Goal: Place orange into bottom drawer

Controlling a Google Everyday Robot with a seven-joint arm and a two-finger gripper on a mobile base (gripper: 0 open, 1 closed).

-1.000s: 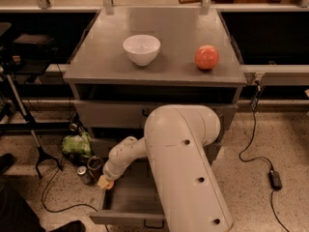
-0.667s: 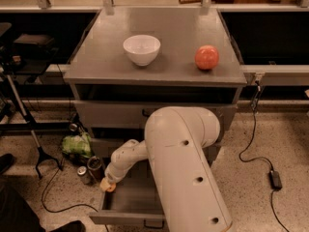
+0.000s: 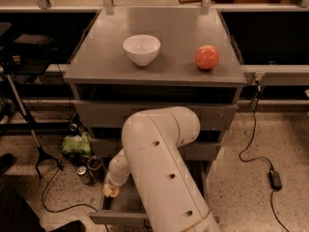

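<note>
The bottom drawer (image 3: 120,218) of the grey cabinet is pulled open at the bottom of the camera view; my white arm hides most of its inside. My gripper (image 3: 112,191) reaches down at the drawer's left side, just over its left wall. A small yellow-orange fruit, the orange (image 3: 114,193), shows at the gripper's tip, held there. The two upper drawers (image 3: 96,116) are behind my arm, partly hidden.
A white bowl (image 3: 141,49) and a larger reddish-pink fruit (image 3: 206,57) sit on the cabinet top (image 3: 174,33). On the floor to the left are a green bag (image 3: 76,143), cans (image 3: 85,175) and a stand's legs (image 3: 41,156). A black cable and adapter (image 3: 274,179) lie on the right.
My gripper with the orange has moved a little down and to the right, lower at the open bottom drawer's left side. Nothing else has moved.
</note>
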